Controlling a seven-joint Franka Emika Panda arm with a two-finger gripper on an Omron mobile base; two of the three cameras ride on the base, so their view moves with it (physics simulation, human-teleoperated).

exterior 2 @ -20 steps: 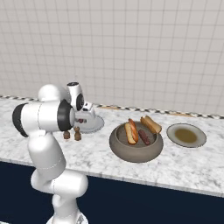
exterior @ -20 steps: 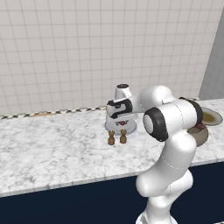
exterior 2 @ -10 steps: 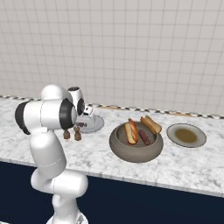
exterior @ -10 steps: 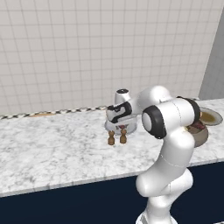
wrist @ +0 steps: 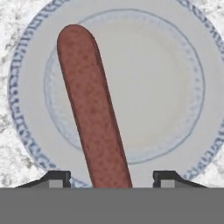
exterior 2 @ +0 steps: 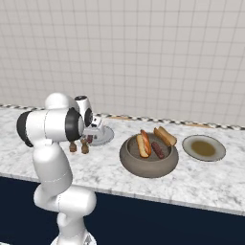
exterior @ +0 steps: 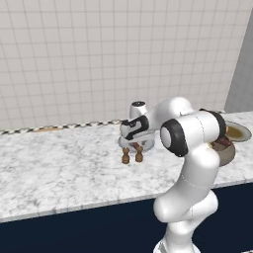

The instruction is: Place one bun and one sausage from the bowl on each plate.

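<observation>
Where the arm reaches left over the marble counter [exterior: 59, 168] in the left base view, the gripper [exterior: 136, 143] is seen low above the light grey plate [exterior: 147, 144], just behind two small brown shakers [exterior: 132, 155]. Finger state cannot be told here. The bowl [exterior: 225, 152] is partly hidden behind the arm on the right, with the tan plate [exterior: 239, 132] beyond it, near the right edge.

From the right base view, the gripper [exterior 2: 89, 137] is seen at the grey plate [exterior 2: 103, 136], left of the bowl [exterior 2: 148, 158]. The bowl is large, round, grey-brown and thick-walled, wider than either plate. Held in it are two hot dog buns [exterior 2: 164, 135] and a dark sausage [exterior 2: 158, 150]. The tan plate [exterior 2: 204, 148], darker at its centre, lies just right of the bowl. The shakers [exterior 2: 79, 146] stand near the grey plate's near-left edge.

Through the hand view, the grey plate [wrist: 175, 87] is shown with a blue patterned rim. A reddish-brown sausage [wrist: 92, 109] is laid across it, one end running down between the fingertips [wrist: 57, 178]. The tips are spread wide, with clear gaps to the sausage on both sides; nothing is gripped.
</observation>
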